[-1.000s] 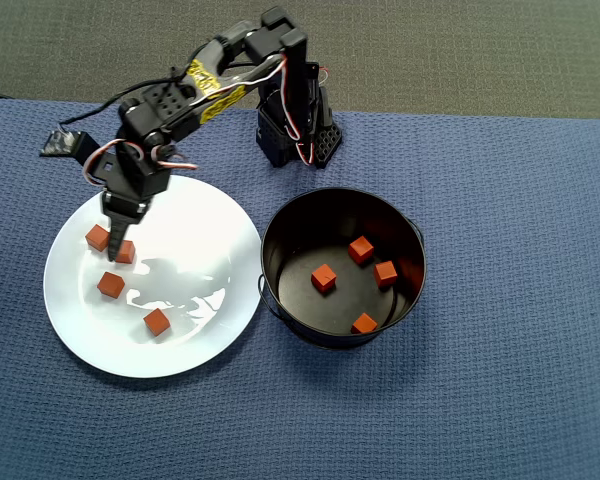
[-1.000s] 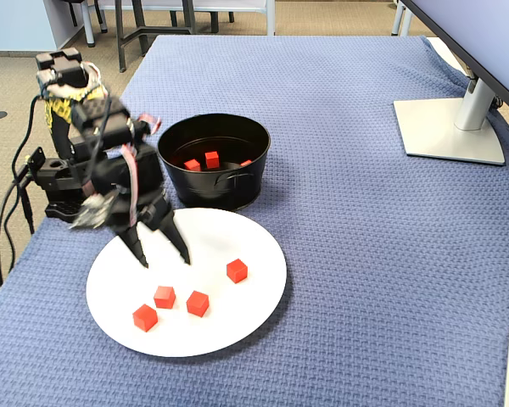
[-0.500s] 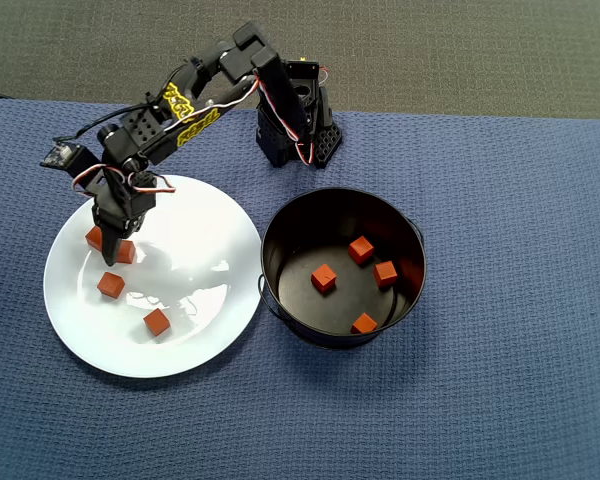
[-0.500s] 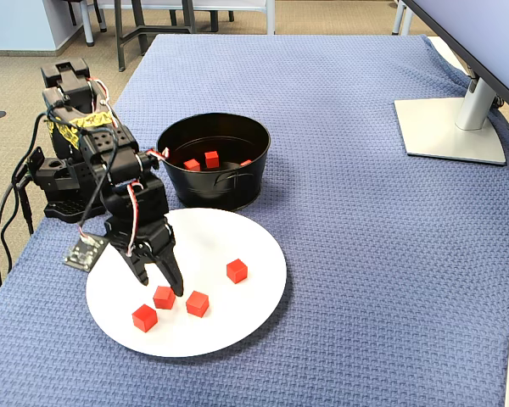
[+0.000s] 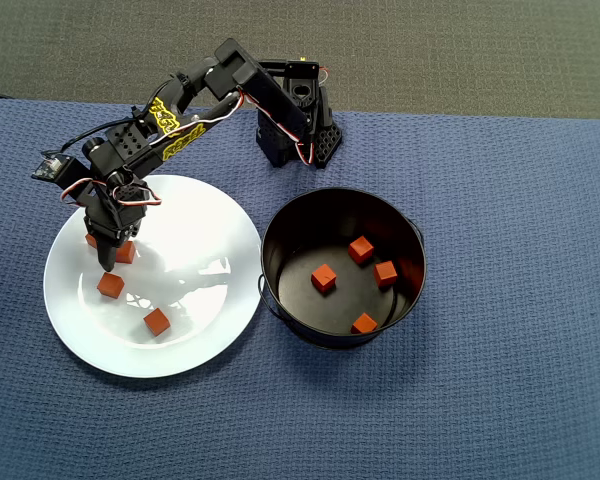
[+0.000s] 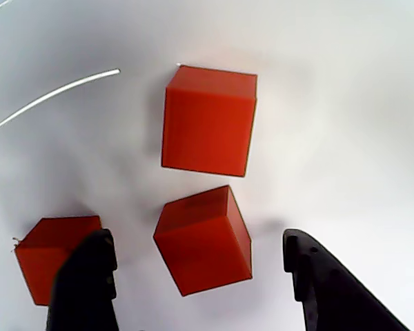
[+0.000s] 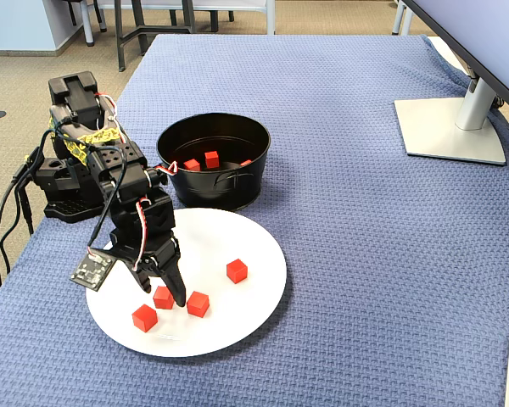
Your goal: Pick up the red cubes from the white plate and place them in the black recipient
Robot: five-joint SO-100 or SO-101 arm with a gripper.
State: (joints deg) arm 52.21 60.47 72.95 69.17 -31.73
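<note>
The white plate [image 5: 195, 225] [image 7: 254, 246] carries several red cubes. In the overhead view they lie at the plate's left, one cube [image 5: 126, 252] right beside the fingers, another cube [image 5: 110, 285] just below. My gripper [image 5: 115, 257] [image 7: 165, 292] [image 6: 196, 241] is down at the plate and open. In the wrist view a tilted cube [image 6: 203, 238] sits between the two black fingers without touching them; a second cube [image 6: 45, 258] lies outside the left finger [image 6: 86, 283], and a third cube [image 6: 208, 121] lies ahead. The black recipient [image 5: 280, 290] [image 7: 237, 182] holds several cubes [image 5: 324, 277].
The arm's base [image 5: 298, 120] stands behind the plate and pot on the blue cloth. In the fixed view, a monitor foot [image 7: 454, 127] sits far right and the table's edge runs along the left, beside the base [image 7: 64, 186]. One loose cube [image 7: 237, 270] lies apart on the plate.
The open gripper has swung toward the plate's outer cubes and dropped lower, so that its fingers now stand either side of one cube. No cube has moved.
</note>
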